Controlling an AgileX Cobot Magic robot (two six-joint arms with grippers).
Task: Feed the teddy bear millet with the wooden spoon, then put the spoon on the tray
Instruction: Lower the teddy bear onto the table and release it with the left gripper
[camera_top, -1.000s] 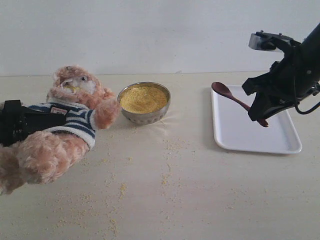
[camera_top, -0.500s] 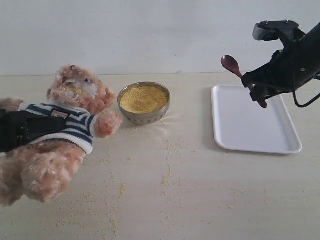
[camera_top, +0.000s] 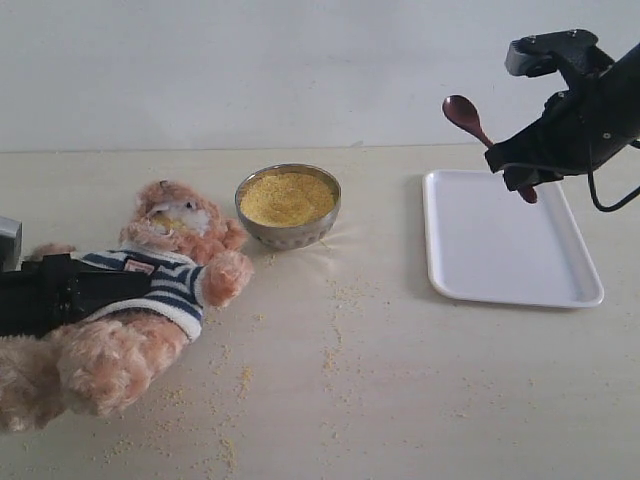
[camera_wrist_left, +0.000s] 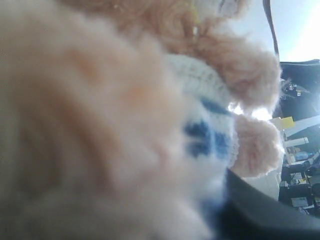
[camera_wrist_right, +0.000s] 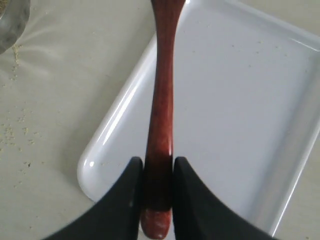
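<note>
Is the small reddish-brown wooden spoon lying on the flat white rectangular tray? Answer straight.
No; the right pincer grips the reddish-brown wooden spoon by its handle, up in the air over the white rectangular tray.

No words, brands or numbers could be read anywhere. The small badge (camera_top: 141, 267) on the teddy bear (camera_top: 165, 290) was too tiny to make out.

Pale tabletop (camera_top: 450, 400) before plain white wall (camera_top: 250, 70)

Glossy wooden spoon (camera_top: 462, 112), smooth white tray (camera_top: 500, 250), fluffy plush teddy bear (camera_top: 110, 355), shiny metal bowl (camera_top: 290, 236)
</note>
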